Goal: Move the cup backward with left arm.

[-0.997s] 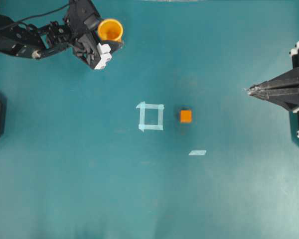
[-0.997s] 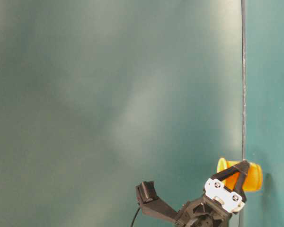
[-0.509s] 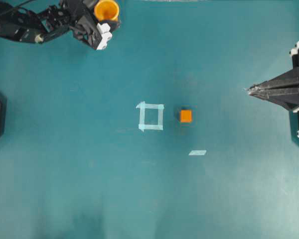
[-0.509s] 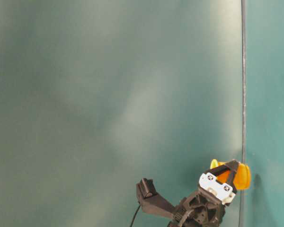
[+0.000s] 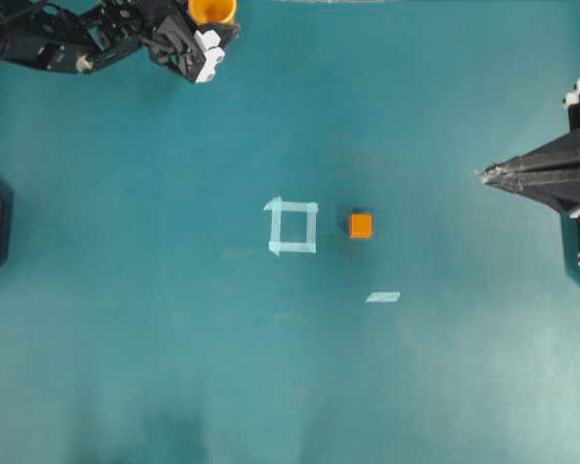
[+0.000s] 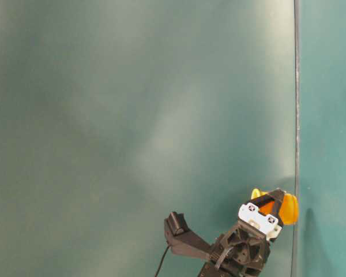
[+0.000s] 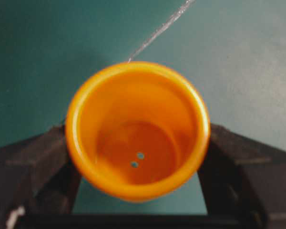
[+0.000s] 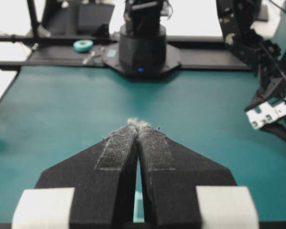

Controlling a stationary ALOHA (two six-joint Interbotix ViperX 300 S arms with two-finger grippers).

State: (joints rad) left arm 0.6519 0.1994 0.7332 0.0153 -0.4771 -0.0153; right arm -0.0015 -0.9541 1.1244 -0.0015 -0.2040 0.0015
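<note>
Cup (image 7: pixel 137 130) — the small yellow-orange one — is sitting at the far top-left edge of the table (image 5: pixel 290 387) in the overhead view, partly cut off by the picture's border, and the left gripper (image 5: pixel 216 29) is clamping it between both fingers. The wrist view is showing why the hold looks as it does: a black finger (image 7: pixel 38 157) is pressing against each side of the round wall, with the mouth facing the camera, so the cup is sitting squarely in the grip and is unlikely to twist out while being carried. From the table-level view the cup (image 6: pixel 279 209) is appearing tipped, its opening turned toward the arm rather than straight up, though whether it is resting on the table or lifted off it I cannot tell. Judging by how close it is to the back edge, the backward move is looking nearly done, and letting go would be what remains.

The right gripper (image 8: pixel 138 131) is resting at its own side with its padded tips pressed together on nothing — it is staying out of the way, since the job belongs to the other arm.

Counting: one cup, one orange cube (image 5: pixel 361 225) near the middle, one taped square (image 5: pixel 293 226) just beside the cube, one loose strip of tape (image 5: pixel 383 297), two grippers.
</note>
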